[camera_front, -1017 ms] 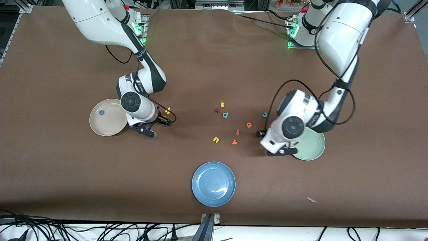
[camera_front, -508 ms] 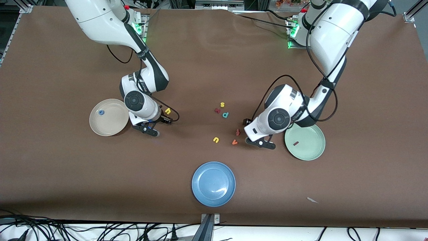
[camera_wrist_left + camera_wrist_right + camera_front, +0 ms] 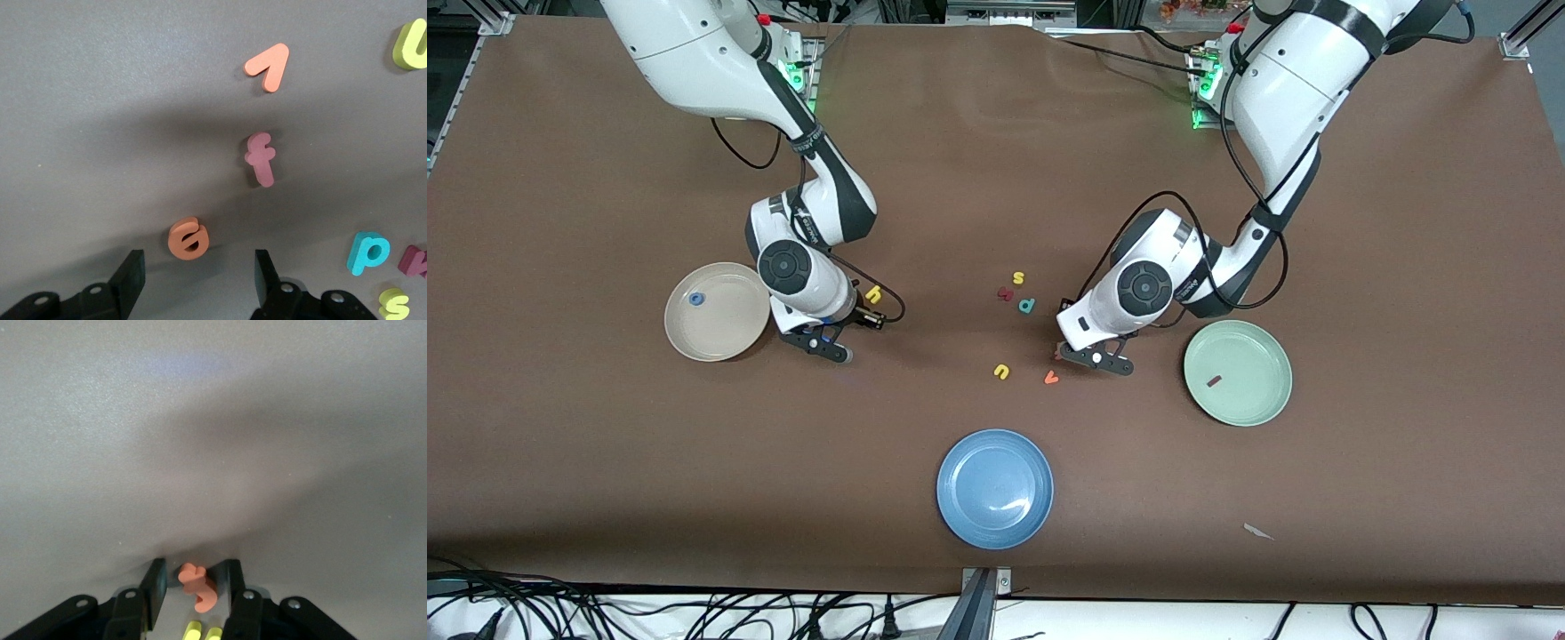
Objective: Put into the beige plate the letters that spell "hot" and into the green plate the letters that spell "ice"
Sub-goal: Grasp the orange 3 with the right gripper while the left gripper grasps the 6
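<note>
Picking is underway: right gripper (image 3: 193, 587) apparently pinches the small orange foam "t" (image 3: 197, 585) beside the round cream-beige plate (image 3: 729, 336), while left gripper (image 3: 195, 272), jaws spread, must close on the round orange foam "e" (image 3: 186, 238).

The only readable signs were the toy letters themselves, placed here against the blue plate (image 3: 995, 488) on the table (image 3: 605, 444). Farther from the front camera than that plate lay a yellow "u" (image 3: 1001, 372), an orange "v" (image 3: 1051, 378), a teal "d" (image 3: 1027, 306), a yellow "s" (image 3: 1018, 279) and, toward the right arm's end, a yellow "h" (image 3: 873, 293); the left wrist view also showed a dark red "f" (image 3: 261, 159) and an orange "e" (image 3: 186, 238). The small print on the arms' wrist bands could not be read.
</note>
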`<state>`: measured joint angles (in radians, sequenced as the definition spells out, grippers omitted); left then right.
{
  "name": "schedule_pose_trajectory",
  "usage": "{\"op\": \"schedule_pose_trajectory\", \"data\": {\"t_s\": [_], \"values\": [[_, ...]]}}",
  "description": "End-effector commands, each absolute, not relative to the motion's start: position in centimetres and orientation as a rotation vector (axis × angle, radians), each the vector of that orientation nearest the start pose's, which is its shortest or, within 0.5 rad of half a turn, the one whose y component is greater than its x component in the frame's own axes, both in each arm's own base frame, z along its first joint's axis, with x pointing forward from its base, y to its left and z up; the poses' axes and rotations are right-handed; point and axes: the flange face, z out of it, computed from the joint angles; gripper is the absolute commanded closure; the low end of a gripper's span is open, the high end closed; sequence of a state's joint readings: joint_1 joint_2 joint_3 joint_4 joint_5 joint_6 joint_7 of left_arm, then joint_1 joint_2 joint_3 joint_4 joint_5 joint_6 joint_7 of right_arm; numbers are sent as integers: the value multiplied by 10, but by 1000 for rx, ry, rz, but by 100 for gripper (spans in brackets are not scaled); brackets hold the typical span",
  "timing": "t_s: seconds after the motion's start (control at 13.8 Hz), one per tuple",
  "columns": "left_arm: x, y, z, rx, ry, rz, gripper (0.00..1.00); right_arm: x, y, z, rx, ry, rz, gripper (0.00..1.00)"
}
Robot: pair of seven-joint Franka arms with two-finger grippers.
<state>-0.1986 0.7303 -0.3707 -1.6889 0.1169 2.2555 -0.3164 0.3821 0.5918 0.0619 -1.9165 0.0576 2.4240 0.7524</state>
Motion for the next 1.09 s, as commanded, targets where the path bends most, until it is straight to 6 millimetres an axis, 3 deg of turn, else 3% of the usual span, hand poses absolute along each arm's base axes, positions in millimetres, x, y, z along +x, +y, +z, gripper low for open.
{"op": "schedule_pose_trajectory", "data": {"t_s": [0.0, 0.22, 0.44, 0.58, 0.8, 0.94, 1.02], "values": [[565, -332, 190, -3173, 462, 227, 32, 553, 262, 162, -3079, 568, 196, 78], [564, -335, 187, -3170, 469, 225, 32, 554, 261, 163, -3079, 577, 198, 96], [566, -337, 188, -3135, 522, 178, 36, 559, 261, 178, -3073, 568, 174, 96], [566, -339, 188, -3114, 538, 145, 41, 566, 253, 203, -3087, 571, 194, 96], [565, -341, 183, -3121, 502, 151, 41, 588, 218, 253, -3144, 493, 314, 96], [559, -350, 179, -3113, 526, 127, 42, 604, 172, 278, -3182, 388, 404, 96], [559, -350, 175, -3117, 510, 125, 42, 607, 145, 281, -3193, 320, 435, 96]]}}
